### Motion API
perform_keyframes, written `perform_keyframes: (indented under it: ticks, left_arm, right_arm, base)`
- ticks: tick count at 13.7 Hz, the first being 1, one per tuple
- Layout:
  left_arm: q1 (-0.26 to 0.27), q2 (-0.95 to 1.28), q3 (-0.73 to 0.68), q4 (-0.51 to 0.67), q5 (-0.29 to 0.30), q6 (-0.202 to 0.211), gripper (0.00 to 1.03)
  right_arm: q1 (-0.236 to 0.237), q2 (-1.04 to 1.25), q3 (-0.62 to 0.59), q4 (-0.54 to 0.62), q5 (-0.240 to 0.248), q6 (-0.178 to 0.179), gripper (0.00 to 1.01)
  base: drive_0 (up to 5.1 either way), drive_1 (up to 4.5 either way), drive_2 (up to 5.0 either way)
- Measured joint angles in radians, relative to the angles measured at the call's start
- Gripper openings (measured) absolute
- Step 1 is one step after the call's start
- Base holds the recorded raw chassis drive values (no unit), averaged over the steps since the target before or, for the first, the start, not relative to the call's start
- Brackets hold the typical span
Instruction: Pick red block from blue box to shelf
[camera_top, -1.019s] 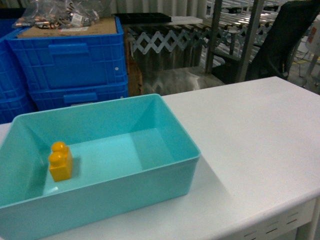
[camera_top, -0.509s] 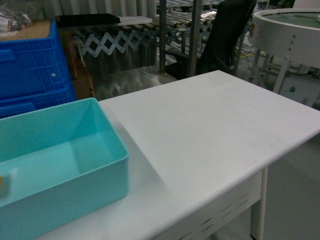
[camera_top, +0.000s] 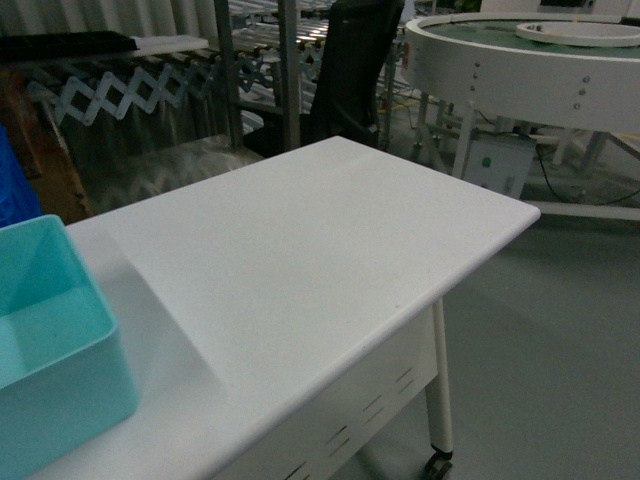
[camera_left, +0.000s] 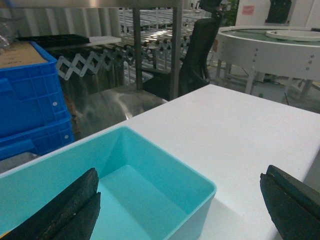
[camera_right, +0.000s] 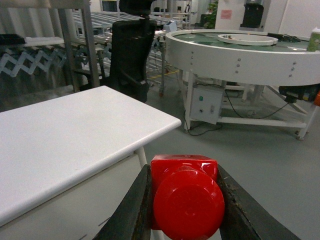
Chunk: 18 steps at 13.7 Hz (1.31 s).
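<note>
The right gripper (camera_right: 185, 200) squeezes the red block (camera_right: 185, 200) tight between its jaws, the left gripper (camera_left: 180, 210) hangs wide open over the blue box (camera_left: 165, 170), and the head view has swung right, so the yellow brick has gone from sight
</note>
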<state>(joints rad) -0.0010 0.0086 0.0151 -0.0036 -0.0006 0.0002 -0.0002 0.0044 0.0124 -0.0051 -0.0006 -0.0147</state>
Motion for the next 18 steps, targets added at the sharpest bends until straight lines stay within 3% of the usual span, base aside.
perform_keyframes:
  ticks: [18]
  left_arm:
    - [0.0, 0.0, 0.0, 0.0, 0.0, 0.0, 0.98]
  right_arm:
    - [0.0, 0.0, 0.0, 0.0, 0.0, 0.0, 0.28]
  base:
    - [-1.6, -1.55, -1.6]
